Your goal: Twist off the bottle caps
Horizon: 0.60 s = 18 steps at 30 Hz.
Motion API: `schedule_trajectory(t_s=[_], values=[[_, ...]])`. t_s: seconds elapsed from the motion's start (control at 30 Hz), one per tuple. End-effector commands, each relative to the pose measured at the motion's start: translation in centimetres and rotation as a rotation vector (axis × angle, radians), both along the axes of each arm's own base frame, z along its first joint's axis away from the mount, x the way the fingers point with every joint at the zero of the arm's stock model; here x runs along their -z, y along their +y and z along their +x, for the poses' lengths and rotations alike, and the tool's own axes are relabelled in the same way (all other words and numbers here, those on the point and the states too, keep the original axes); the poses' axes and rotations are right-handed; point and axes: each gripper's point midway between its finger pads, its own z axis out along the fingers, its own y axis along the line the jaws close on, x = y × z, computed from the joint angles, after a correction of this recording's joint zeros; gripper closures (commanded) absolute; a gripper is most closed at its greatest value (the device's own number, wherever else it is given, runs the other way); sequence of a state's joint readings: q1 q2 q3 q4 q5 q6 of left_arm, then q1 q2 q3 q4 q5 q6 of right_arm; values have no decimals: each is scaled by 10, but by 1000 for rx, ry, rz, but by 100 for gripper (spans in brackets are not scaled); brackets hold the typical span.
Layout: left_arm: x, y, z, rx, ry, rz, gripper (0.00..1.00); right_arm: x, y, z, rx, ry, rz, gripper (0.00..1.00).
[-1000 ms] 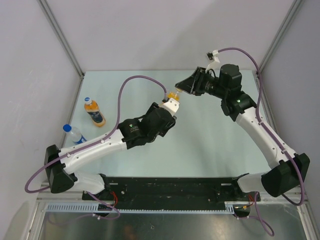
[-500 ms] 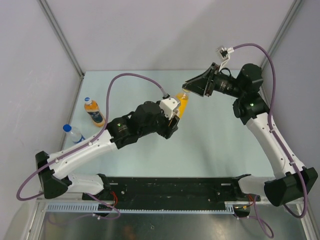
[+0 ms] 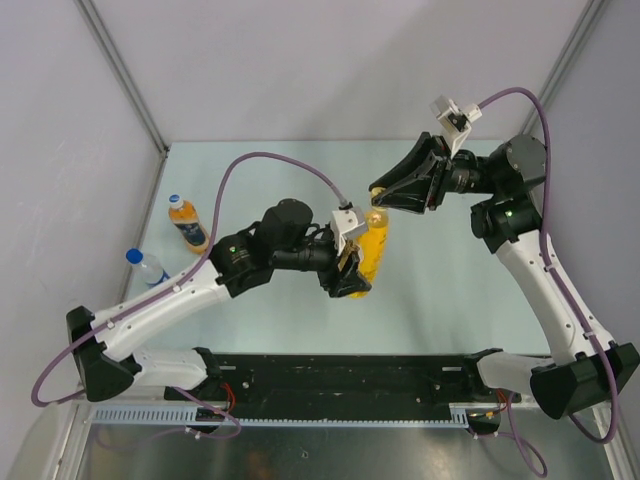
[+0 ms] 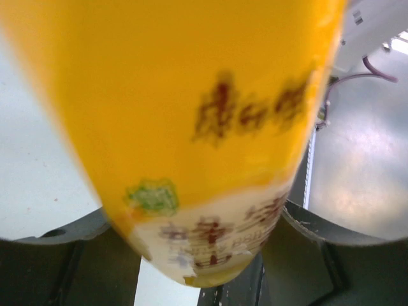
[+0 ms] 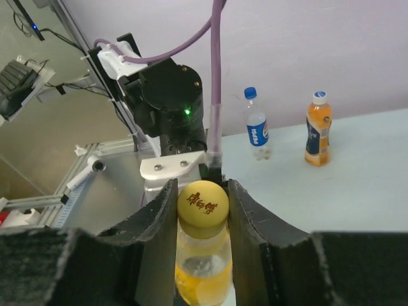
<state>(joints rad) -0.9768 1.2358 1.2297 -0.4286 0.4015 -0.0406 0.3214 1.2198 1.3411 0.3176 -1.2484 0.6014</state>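
Bottle caps: none off yet, as far as I can see. First up, the round yellow plastic cap (image 5: 203,209) sits on the neck of the tall yellow-orange plastic bottle (image 3: 371,255); can't tell if it's loosened at all. On it the right jaws are clamped, one finger pressed to each side, cap centred between them near the tips. Below, the left jaws grip the same bottle around its lower body, holding it tilted with the top toward the right arm. It looks lifted off the pale green counter (image 3: 440,290), not certain. At far left of the counter, well apart from both arms, stand the short orange bottle with blue label (image 3: 187,224) and the clear blue-labelled water bottle (image 3: 150,268), with white cap (image 3: 176,200) and blue cap (image 3: 133,256) on. My read: one of three in hand, two more after it.
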Motion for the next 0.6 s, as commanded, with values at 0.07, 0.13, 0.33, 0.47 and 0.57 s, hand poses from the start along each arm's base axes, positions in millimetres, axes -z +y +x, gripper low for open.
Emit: schedule_trajectory(t_s=[0.07, 0.13, 0.33, 0.47, 0.57], values=[[-18, -7, -38, 250, -78, -94, 100, -16, -1, -10, -31, -102, 41, 100], [-16, -6, -38, 250, -75, -93, 100, -20, -2, -13, -37, -113, 50, 100], [-14, -5, -37, 239, -74, -93, 100, -26, -2, -11, -20, -109, 71, 100], [-12, -3, -33, 214, -79, -86, 100, -25, -3, 3, 43, -71, 82, 100], [-11, -1, -30, 192, -85, -81, 100, -20, -5, 22, 120, -16, 83, 100]])
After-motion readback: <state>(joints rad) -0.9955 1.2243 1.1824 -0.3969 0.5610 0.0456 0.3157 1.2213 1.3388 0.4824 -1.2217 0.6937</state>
